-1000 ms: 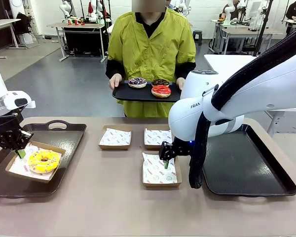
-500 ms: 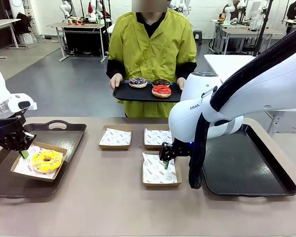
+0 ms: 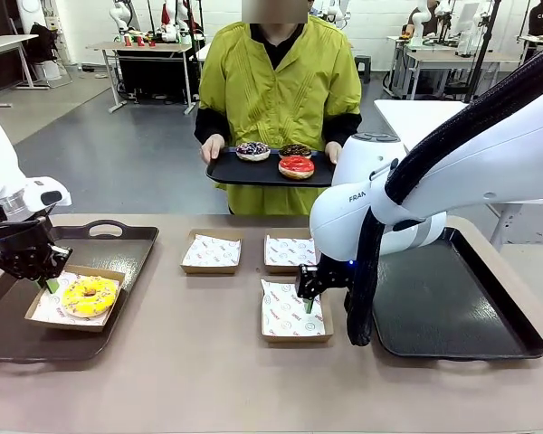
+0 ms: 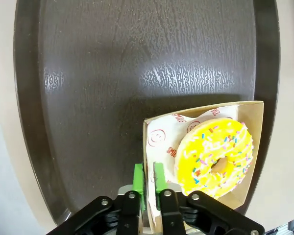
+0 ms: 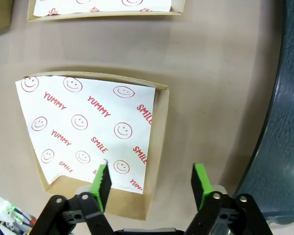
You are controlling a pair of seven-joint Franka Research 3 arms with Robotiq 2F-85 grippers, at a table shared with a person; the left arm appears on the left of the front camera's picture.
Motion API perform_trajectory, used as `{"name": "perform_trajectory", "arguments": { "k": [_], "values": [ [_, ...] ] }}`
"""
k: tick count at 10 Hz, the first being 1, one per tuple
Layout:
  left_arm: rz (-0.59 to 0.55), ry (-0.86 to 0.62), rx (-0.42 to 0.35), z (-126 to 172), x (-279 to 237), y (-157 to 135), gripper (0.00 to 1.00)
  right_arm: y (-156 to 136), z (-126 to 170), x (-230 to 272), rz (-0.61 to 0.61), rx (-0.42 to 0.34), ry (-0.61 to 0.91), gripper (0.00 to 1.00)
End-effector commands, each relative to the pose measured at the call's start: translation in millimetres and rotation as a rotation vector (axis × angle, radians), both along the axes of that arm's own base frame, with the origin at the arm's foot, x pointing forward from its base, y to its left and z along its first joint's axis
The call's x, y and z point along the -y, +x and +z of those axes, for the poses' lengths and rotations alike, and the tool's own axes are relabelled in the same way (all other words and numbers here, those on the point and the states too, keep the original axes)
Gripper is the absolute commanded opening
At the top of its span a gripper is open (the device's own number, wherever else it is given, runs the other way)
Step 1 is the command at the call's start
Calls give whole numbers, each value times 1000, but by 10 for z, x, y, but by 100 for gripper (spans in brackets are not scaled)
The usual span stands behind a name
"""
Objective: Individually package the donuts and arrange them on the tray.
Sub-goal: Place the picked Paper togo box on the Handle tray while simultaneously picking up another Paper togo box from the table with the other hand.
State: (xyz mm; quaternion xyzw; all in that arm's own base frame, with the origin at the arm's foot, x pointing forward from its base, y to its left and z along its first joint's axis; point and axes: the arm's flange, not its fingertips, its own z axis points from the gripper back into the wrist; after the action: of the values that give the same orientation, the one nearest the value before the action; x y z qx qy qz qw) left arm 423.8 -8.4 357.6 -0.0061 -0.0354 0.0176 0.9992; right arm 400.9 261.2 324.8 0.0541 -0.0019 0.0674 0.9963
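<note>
Showing one of four packaged: yellow donut [image 3: 89, 296] in its box [image 4: 161, 132] on left tray [image 3: 118, 240], rim apparently pinched by left gripper [image 4: 148, 171]. Right gripper [image 5: 152, 178] spread astride empty box [image 3: 294, 316] wall. Three donuts [image 3: 296, 166] on person's tray [image 3: 226, 170] (far side); right tray [image 3: 452, 316] bare, counter [image 3: 190, 362] front open.

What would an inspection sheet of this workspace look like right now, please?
Surface: brown table with a left tray and a right tray, both dark.
Job's things: yellow donut in a box on the left tray; three donuts on the person's tray; three empty boxes mid-table.
Clutter: nothing seen.
Grippers: left gripper pinches the box's wall; right gripper open, astride the nearest empty box wall.
Cables: black hose along the right arm.
Surroundings: person across the table; other tables behind.
</note>
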Motion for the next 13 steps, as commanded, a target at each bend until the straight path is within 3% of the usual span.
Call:
{"name": "perform_trajectory", "arguments": {
  "k": [1, 2, 3, 4, 6, 7, 10, 13],
  "values": [
    [-1, 11, 16, 42, -15, -10, 100, 15, -60, 2, 20, 15, -7, 0],
    [-6, 2, 17, 66, -23, -23, 64, 12, -63, 1, 18, 9, -9, 0],
    [-9, -6, 21, 91, -26, -31, 100, 14, -69, 0, 9, 6, -13, 0],
    [-11, -8, 23, 101, -30, -42, 100, 11, -73, -1, 5, 3, -15, 15],
    [-15, -19, 24, 128, -37, -57, 100, 15, -76, -9, -19, 5, -19, 0],
    [-13, -28, 22, 135, -37, -60, 71, 16, -81, -9, -36, 3, -21, 0],
    [-15, -46, 22, 151, -37, -73, 99, 18, -81, -9, -73, -4, -22, 0],
    [-21, -113, 25, 242, -63, -103, 100, -49, 112, -16, -64, -23, 13, 0]
  ]
}}
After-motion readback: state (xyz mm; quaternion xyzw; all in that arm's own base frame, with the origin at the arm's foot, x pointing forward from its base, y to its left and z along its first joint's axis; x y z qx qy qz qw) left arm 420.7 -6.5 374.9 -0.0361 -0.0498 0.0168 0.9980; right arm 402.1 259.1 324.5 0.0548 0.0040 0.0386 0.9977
